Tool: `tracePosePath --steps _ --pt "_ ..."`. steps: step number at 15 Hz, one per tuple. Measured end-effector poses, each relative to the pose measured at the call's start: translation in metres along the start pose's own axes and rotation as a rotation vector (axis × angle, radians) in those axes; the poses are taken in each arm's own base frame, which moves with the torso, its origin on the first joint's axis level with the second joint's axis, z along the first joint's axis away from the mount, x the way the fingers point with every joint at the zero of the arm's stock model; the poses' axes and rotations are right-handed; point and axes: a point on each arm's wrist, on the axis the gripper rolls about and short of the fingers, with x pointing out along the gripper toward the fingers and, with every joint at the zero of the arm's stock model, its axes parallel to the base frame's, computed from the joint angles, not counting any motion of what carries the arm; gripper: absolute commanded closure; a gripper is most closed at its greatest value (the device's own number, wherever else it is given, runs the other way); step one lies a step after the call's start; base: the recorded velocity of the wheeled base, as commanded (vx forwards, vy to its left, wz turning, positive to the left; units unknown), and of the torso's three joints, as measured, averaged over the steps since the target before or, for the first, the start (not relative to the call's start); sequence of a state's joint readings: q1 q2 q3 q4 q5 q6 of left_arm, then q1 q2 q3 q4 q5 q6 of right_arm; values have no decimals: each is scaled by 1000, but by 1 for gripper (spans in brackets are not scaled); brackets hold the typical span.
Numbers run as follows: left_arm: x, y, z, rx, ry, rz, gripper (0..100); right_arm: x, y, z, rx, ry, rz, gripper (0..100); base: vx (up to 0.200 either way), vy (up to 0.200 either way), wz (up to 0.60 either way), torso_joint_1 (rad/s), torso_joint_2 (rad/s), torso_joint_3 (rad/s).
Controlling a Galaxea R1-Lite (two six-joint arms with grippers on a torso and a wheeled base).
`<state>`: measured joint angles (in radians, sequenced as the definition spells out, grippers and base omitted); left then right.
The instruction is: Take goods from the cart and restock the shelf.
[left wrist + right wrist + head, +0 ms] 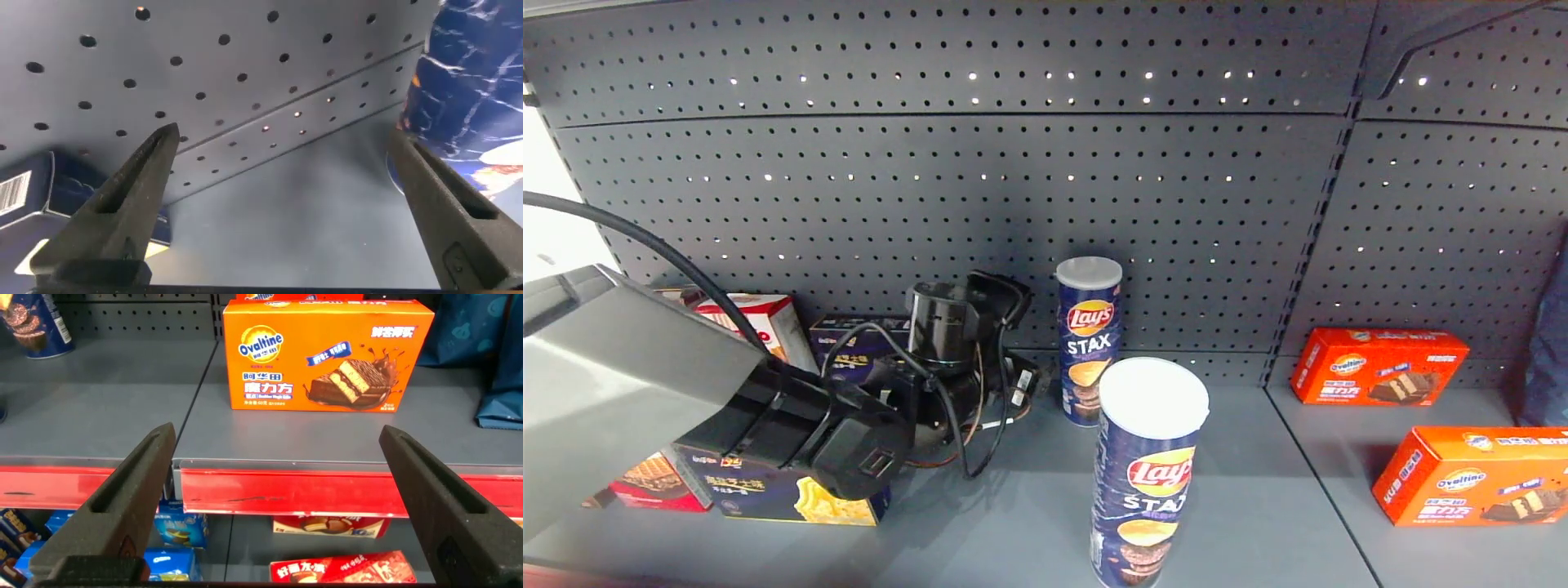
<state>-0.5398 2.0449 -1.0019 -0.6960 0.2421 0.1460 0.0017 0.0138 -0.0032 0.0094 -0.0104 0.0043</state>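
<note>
Spread wide and holding nothing: left pincer, low over the shelf and facing the pegboard back wall, just beside the rear chip can. Rear chip can upright near the back wall, long axis vertical, grey lid up. Likewise upright, axis vertical, white lid up: front chip can, nearer the shelf's front edge and a little right of the rear one, the two apart. On the pincer's other side a dark blue box at the back wall; farther left a white-and-red box, a blue-and-yellow snack box towards the front, and a red box at the front corner. Also splayed wide and empty: right pincer, out in front of the shelf's red edge strip, facing the front orange box standing on its long side near the edge; rear orange box farther back by the wall. More packets on the tier below, under the strip
</note>
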Motion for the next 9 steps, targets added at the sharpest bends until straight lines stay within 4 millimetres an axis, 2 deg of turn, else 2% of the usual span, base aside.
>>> tracePosePath --steps 9 --pt "9 -9 0 4 -5 -17 0 0 0 0 0 0 -1 0 0 0 0 0 0 0"
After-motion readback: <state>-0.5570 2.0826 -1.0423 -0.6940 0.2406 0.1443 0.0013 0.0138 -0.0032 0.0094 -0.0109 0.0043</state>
